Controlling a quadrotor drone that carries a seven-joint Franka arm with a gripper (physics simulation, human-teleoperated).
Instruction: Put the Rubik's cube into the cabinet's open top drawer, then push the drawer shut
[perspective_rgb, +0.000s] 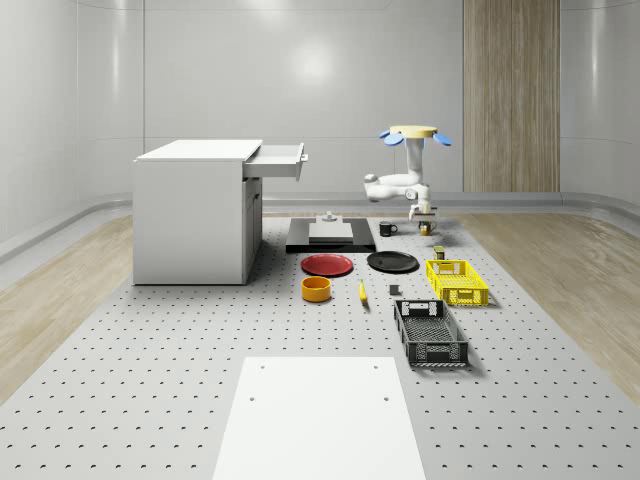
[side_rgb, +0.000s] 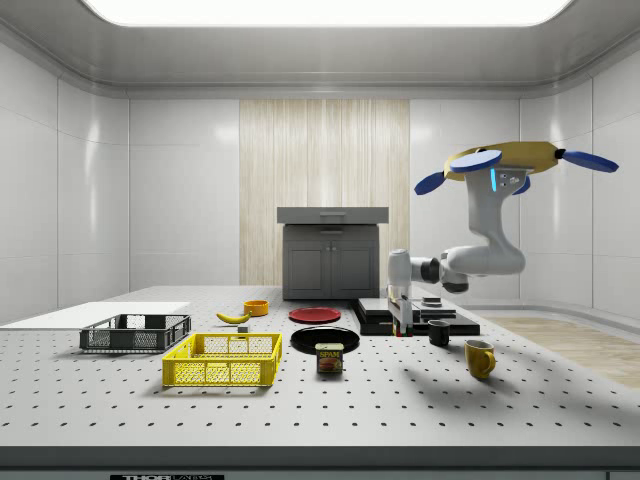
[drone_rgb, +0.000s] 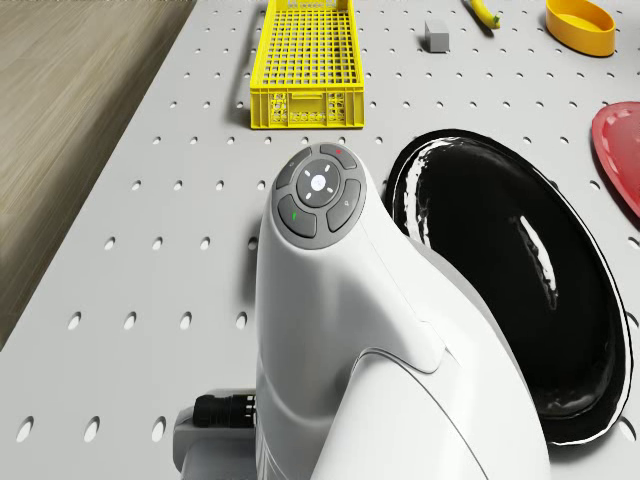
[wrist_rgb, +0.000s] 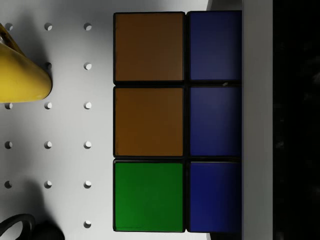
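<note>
**Claw holding the cube at the far end of the bench; drawer stands open**

The claw (perspective_rgb: 424, 221) hangs straight down from the bent white arm (side_rgb: 480, 250), low over the bench (perspective_rgb: 150, 360). Its fingers are closed on the cube.

The Rubik's cube (wrist_rgb: 177, 121) is held between the claw's fingers, seen in the wrist view with orange, green and blue squares facing up. It is above the bench surface.

Just beside the cube in that view is a yellow mug (wrist_rgb: 22, 70). A black mug (perspective_rgb: 387, 228) stands near the claw, toward the whole-scene view's left.

The drone (side_rgb: 503, 162) hovers above the claw, over the bench's far end.

Near the claw, toward the camera in the whole-scene view, lie a black plate (perspective_rgb: 392, 262) and a yellow basket (perspective_rgb: 457, 282). A red plate (perspective_rgb: 327, 264) sits beyond the black one, toward the cabinet.

Further off are an orange bowl (perspective_rgb: 316, 289), a banana (perspective_rgb: 362, 292) and a black basket (perspective_rgb: 430, 333).

Well apart from the claw stands the cabinet (perspective_rgb: 190, 215), its top drawer (perspective_rgb: 278, 160) pulled out.
</note>
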